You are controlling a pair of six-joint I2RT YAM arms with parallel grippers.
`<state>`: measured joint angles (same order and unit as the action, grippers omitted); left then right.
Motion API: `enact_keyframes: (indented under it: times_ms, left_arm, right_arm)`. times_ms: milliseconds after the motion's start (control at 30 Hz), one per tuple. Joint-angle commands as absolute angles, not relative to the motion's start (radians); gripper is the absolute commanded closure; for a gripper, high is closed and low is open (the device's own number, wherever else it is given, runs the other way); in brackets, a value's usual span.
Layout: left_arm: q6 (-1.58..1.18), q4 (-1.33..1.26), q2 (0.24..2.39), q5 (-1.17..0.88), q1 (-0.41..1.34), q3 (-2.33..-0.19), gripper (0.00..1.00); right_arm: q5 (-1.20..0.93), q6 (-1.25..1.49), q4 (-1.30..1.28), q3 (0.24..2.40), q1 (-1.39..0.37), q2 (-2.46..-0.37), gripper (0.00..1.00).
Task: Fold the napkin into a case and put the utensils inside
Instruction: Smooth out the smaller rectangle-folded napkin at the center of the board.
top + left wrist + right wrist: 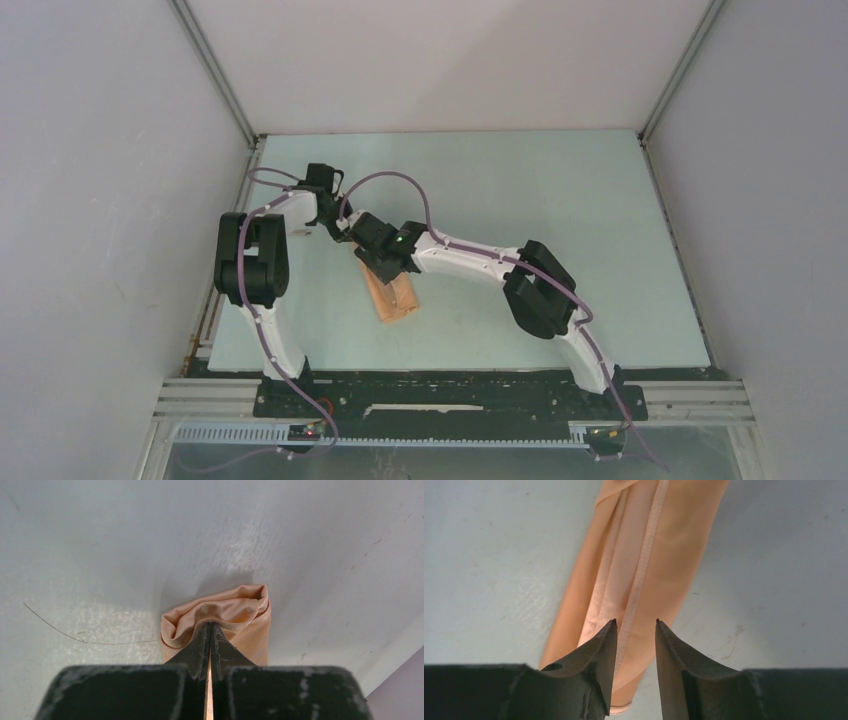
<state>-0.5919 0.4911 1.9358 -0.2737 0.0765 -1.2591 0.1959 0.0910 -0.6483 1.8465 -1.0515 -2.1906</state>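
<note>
The peach napkin lies folded into a narrow oblong case left of the table's middle. In the left wrist view its bunched far end is pinched at the hem between my left gripper, which is shut on the cloth. In the right wrist view the layered strip runs lengthwise with a hemmed edge down its middle. My right gripper hovers just over it, jaws apart, nothing gripped. From above, the left gripper and right gripper meet at the napkin's far end. The utensils are out of view.
The pale green table is enclosed by white walls at the back and both sides. A thin dark hair-like line lies on the surface left of the napkin. Both arms cross over the table's left half.
</note>
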Motion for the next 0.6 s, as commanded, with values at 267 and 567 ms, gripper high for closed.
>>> enact_keyframes:
  times_ms: [267,567]
  left_arm:
    - [-0.557,0.571,1.979,-0.215,0.089,-1.249,1.0]
    - [-0.557,0.57,1.977,-0.216,0.089,-1.25,1.0]
  right_arm:
    - [0.328,0.035,-0.701,1.919,-1.095,-2.234,0.5]
    - [0.242,0.08,-0.657,1.893,-1.084,-2.207,0.49]
